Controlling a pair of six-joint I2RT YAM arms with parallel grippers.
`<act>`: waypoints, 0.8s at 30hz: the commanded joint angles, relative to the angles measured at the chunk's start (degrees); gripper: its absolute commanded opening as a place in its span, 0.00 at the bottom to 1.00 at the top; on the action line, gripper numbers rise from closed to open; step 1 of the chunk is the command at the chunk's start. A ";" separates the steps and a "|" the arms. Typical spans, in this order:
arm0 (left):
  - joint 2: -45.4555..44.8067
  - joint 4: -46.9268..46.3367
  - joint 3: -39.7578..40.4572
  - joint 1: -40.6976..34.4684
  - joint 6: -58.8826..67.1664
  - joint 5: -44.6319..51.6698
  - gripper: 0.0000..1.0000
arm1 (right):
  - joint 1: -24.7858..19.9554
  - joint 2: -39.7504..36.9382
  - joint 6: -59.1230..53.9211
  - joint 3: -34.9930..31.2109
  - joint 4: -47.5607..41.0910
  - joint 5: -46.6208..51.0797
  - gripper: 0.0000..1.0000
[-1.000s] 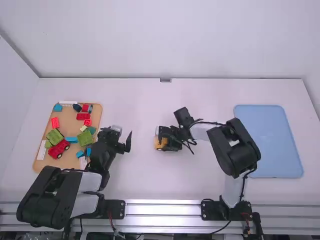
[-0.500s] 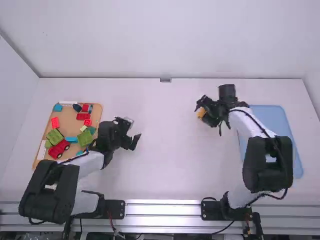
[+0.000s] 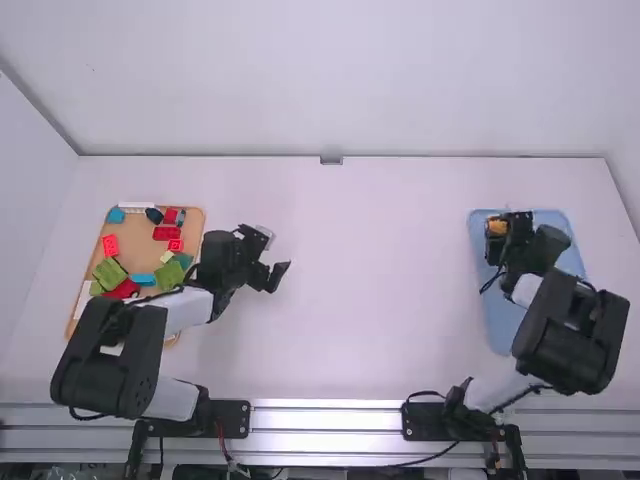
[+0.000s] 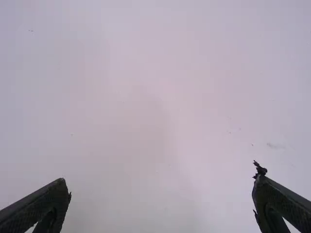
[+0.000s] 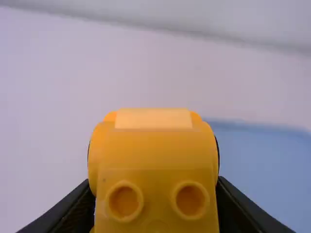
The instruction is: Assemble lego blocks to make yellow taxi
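My right gripper (image 3: 497, 239) is over the far left part of the blue tray (image 3: 502, 325), holding the yellow taxi (image 3: 497, 227). In the right wrist view the taxi (image 5: 155, 150) sits between the two fingers of my right gripper (image 5: 155, 204), which is shut on it; two round studs face the camera. My left gripper (image 3: 276, 272) is over the table just right of the wooden tray, open with nothing in it. The left wrist view has the fingers of my left gripper (image 4: 161, 187) wide apart above bare white table.
At the left stands a wooden tray (image 3: 199, 222) with several loose red, green, blue and white blocks; my left arm crosses its near right part. White walls (image 3: 330, 80) rise beyond the table (image 3: 370, 300) and at its left side.
My right arm has carried the yellow taxi from the table's middle rightward and away to the blue tray. The left gripper has shifted slightly right and stays apart.
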 commanded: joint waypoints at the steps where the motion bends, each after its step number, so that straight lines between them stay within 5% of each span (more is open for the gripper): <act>1: 0.57 0.11 0.31 -0.07 0.42 1.64 0.99 | -1.64 4.11 4.46 1.29 -3.17 1.51 0.41; 5: 0.55 -0.98 0.31 -0.02 0.44 1.62 0.99 | -3.41 9.42 3.45 7.56 -12.79 4.13 0.35; 11: 0.55 -2.64 0.31 -0.48 0.61 1.55 0.99 | -5.07 10.75 3.28 13.49 -21.14 3.65 0.49; 12: 0.55 -2.62 0.31 -0.22 0.63 1.36 0.99 | -4.92 10.45 1.81 14.69 -23.12 3.67 0.57; 13: 0.55 -2.58 0.33 -0.09 0.61 1.38 0.99 | -4.50 9.86 0.85 15.43 -24.94 4.09 0.87; 14: 0.55 -2.56 0.33 -0.09 0.66 1.36 0.99 | -3.85 8.79 0.42 16.02 -26.91 5.22 0.98; 24: -1.31 -6.69 3.08 -0.09 0.46 1.11 0.99 | 4.24 -6.71 3.10 16.59 -36.96 18.01 0.99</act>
